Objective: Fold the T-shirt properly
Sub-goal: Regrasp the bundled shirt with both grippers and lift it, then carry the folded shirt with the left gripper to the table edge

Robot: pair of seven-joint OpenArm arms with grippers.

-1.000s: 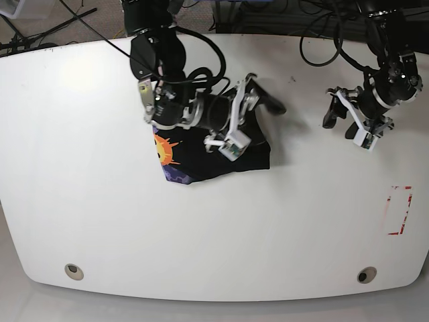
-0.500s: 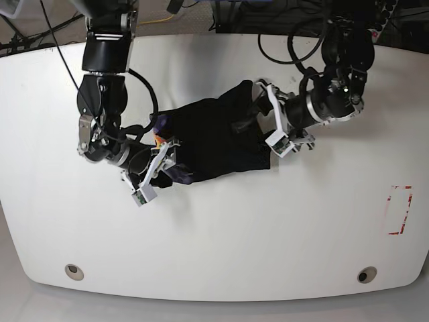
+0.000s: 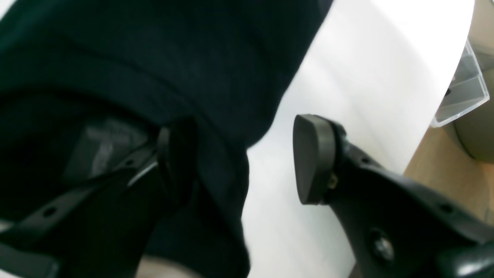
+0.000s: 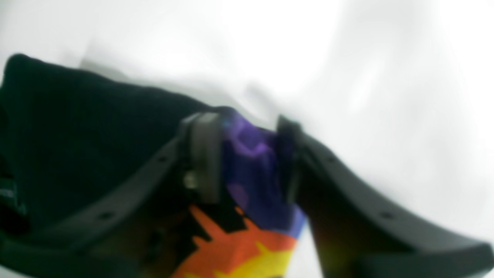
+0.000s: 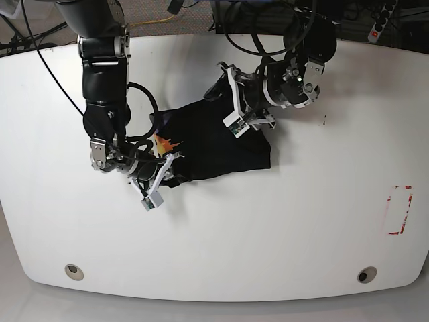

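Note:
The black T-shirt (image 5: 221, 151) lies bunched in the middle of the white table (image 5: 281, 228), with an orange and yellow print (image 5: 163, 143) showing at its left end. In the base view my right gripper (image 5: 171, 176) sits at the shirt's lower left corner. The right wrist view shows this gripper (image 4: 247, 158) closing on a purple fold of the T-shirt (image 4: 77, 127), above the print (image 4: 239, 251). My left gripper (image 5: 224, 107) is at the shirt's upper right edge. It (image 3: 243, 160) stands open, one finger (image 3: 312, 158) over bare table, the other above the T-shirt (image 3: 173, 58).
A red-marked rectangle (image 5: 400, 210) is on the table at the right. Two round holes (image 5: 74, 271) (image 5: 366, 275) sit near the front edge. Cables (image 5: 261, 20) run behind the table. A clear plastic box (image 3: 463, 92) stands beyond the table's edge.
My right gripper is closing on the purple corner of the shirt at its lower left. The left arm has moved up and left along the shirt's right side, its jaws unchanged.

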